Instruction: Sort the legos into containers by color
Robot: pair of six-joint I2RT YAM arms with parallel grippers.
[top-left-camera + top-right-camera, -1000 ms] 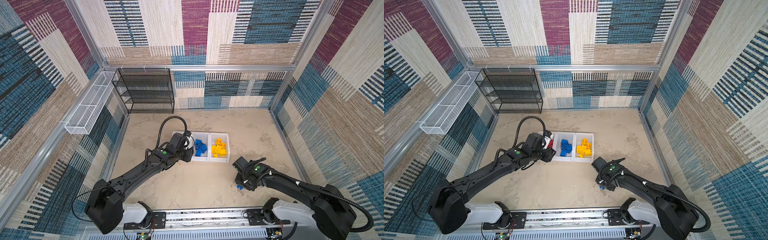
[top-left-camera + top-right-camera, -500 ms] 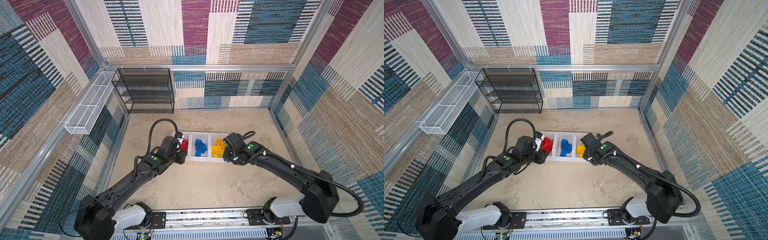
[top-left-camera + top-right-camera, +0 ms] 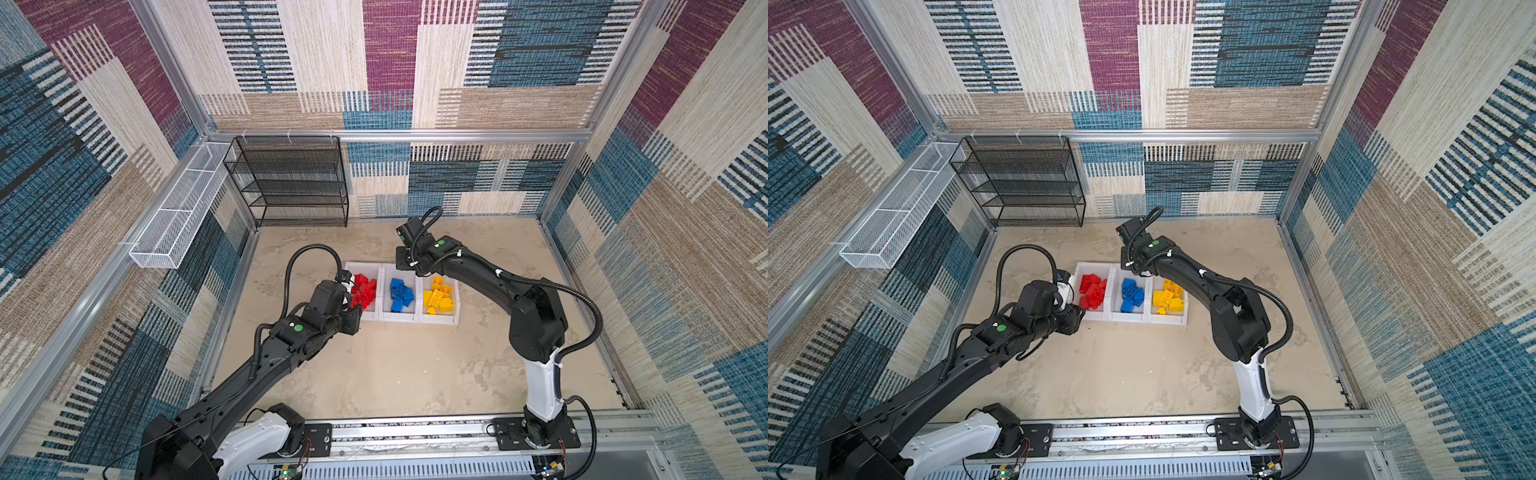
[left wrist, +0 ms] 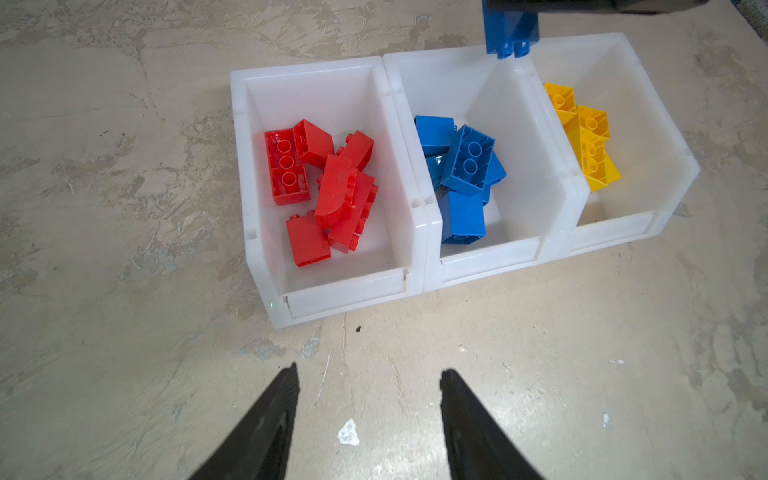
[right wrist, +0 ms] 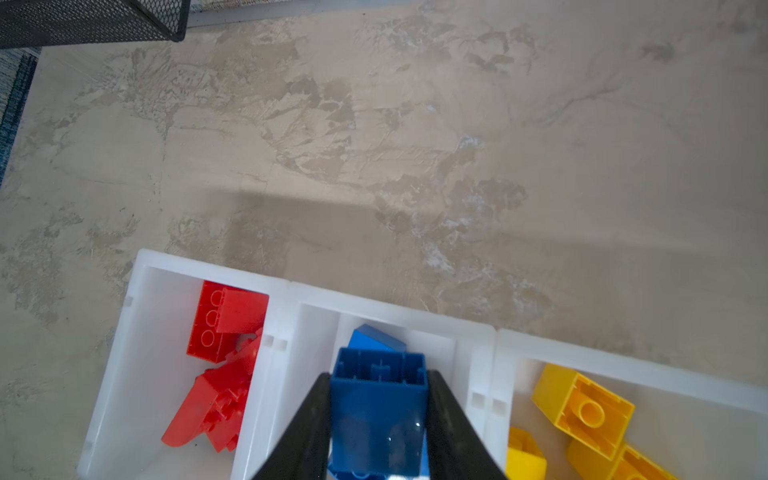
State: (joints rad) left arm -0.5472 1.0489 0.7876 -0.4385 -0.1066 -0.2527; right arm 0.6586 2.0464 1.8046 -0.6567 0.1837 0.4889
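Blue brick (image 5: pixel 379 399) about to be dropped
Right fingers (image 5: pixel 309 424) clamp the blue brick above the middle bin (image 5: pixel 395 309); next they should part, I think. Left fingers (image 4: pixel 274 415) stand apart, empty.

Beige tabletop (image 3: pixel 395 374) carries three joined bins (image 3: pixel 400 318).

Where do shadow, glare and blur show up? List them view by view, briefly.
Right wrist view: a broad soft shadow crosses the table beyond the containers; a small glint sits on the blue brick in the right claw. Left wrist view: the open left claw is soft-edged, the legos sharp. Both top views: even light, no glare.
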